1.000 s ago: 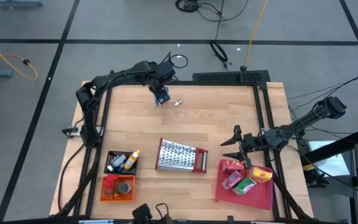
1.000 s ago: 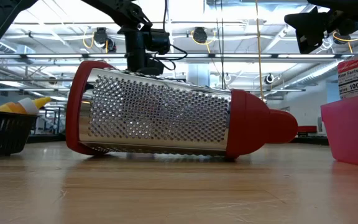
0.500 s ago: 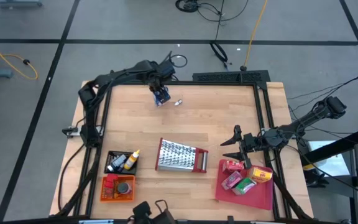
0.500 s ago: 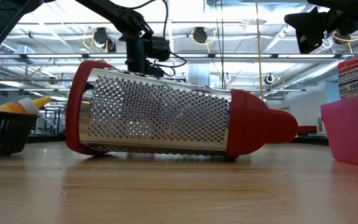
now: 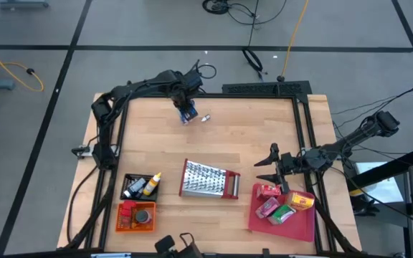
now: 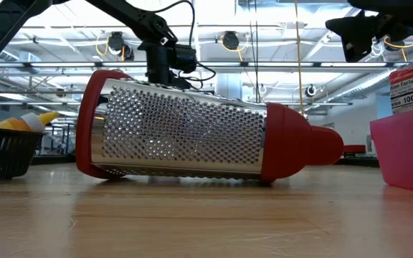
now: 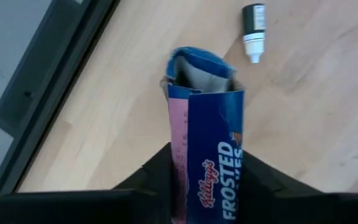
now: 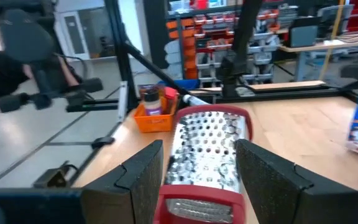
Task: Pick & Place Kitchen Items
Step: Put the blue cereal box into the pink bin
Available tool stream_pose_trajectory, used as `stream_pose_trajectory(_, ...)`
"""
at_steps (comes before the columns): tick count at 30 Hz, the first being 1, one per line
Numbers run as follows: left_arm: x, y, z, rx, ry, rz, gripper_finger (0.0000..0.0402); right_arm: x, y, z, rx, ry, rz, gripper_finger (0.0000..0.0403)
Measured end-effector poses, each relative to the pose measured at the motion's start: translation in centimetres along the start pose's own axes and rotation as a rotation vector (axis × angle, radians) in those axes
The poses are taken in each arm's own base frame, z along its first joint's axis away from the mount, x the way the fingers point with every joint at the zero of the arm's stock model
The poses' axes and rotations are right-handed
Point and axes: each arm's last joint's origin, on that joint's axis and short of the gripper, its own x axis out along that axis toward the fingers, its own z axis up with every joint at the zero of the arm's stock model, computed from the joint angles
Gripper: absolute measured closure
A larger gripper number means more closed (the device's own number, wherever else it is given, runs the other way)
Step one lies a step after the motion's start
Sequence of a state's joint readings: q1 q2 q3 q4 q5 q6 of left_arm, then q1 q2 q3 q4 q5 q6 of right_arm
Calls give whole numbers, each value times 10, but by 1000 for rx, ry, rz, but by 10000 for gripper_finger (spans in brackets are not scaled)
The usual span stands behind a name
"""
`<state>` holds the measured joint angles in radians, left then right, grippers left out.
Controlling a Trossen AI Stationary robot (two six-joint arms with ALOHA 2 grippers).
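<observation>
My left gripper (image 5: pixel 186 107) is at the table's far left part, shut on a blue Frosted Flakes box (image 7: pixel 207 143). A tiny dark bottle with a white cap (image 5: pixel 206 117) lies on the wood just to the right of it (image 7: pixel 253 23). My right gripper (image 5: pixel 267 165) hangs open above the table's right side, beside the red tray (image 5: pixel 303 228), which holds red, pink, green and yellow boxes (image 5: pixel 284 204). Its fingers (image 8: pixel 142 171) point toward the steel grater (image 8: pixel 207 146). In the low view the grater hides the box. My left gripper pinches the blue box between its two fingers (image 7: pixel 160 171), one on each narrow side of the box's printed part (image 7: pixel 219 180). The box runs on from the fingers along their length, its open end (image 7: pixel 197 68) toward the table. Whether that end touches the wood I cannot tell.
The steel grater with a red end (image 5: pixel 210 180) lies on its side mid-table. At the near left stand a black basket with small bottles (image 5: pixel 140 186) and an orange basket with a dark round jar (image 5: pixel 136 216). Bare wood lies between the grater and the far edge.
The left arm has shifted its pose slightly, its elbow moving a little toward the right, while its gripper stays over nearly the same spot, still shut on the blue box. The right arm has kept still.
</observation>
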<state>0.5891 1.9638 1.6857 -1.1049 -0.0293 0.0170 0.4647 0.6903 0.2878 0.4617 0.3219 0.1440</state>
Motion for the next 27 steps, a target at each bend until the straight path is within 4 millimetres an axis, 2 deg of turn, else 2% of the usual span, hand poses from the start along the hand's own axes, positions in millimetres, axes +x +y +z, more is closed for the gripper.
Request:
stream_pose_trajectory(7,-17,-16,-5,41,-27,-37,354,0,-2,-1,-13,7,-26,206)
stream_pose_trajectory(12,-37,-43,-11,132,-75,-56,376,5,-10,-1,-10,1,-83,206)
stream_pose_trajectory(16,-60,-78,-18,215,-141,-83,373,11,-23,2,-8,-35,-106,206)
stream_pose_trajectory(23,-102,-163,-27,411,-307,-167,357,26,-46,2,-37,-70,-117,206)
stream_pose_trajectory(27,-118,-200,-38,479,-406,-150,356,33,-53,-1,-34,-85,-143,206)
